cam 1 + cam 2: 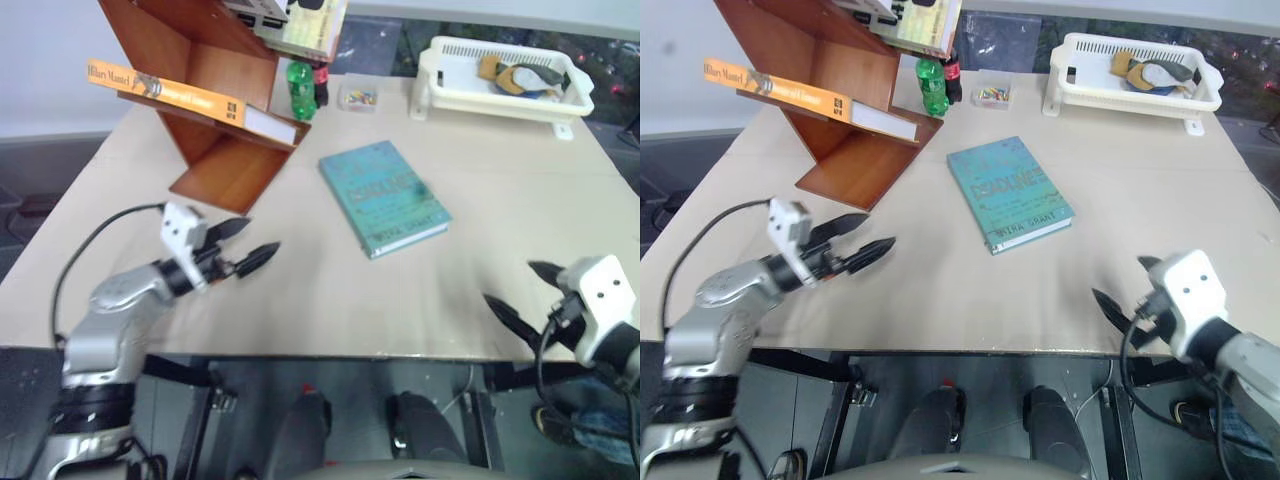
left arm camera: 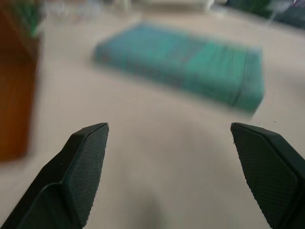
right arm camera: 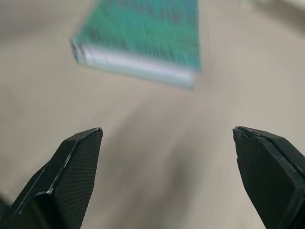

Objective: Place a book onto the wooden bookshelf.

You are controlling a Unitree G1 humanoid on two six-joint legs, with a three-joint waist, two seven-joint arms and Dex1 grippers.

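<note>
On the beige table [image 1: 300,300], seen from the left eye, the wooden bookshelf [image 1: 215,60] stands tilted at the far left corner. The book [image 1: 185,98] lies on one of its slanted boards, its orange-yellow spine facing out and its white page edges showing at the right end. A teal book [image 1: 385,197] lies flat near the middle of the table, well apart from the shelf. A green bottle [image 1: 300,88] stands just beside the shelf, a small clear box [image 1: 357,96] near it, and a white basket [image 1: 505,78] sits at the far right. The left gripper [image 1: 250,245] hovers over the near left part of the table, its two black fingers spread and empty. The right gripper [image 1: 525,295] hangs over the near right edge, fingers likewise apart, holding nothing.

From the right eye, the same layout shows: the book rests across the shelf's board, with other books stacked on top of the unit.

Along the left wrist, the fingertips [image 2: 88,157] stand wide over bare tabletop, the teal book blurred beyond them and a reddish-brown shelf board at one side.

Along the right wrist, the fingertips [image 3: 78,164] are equally wide apart, with the teal book's white page edge ahead.
</note>
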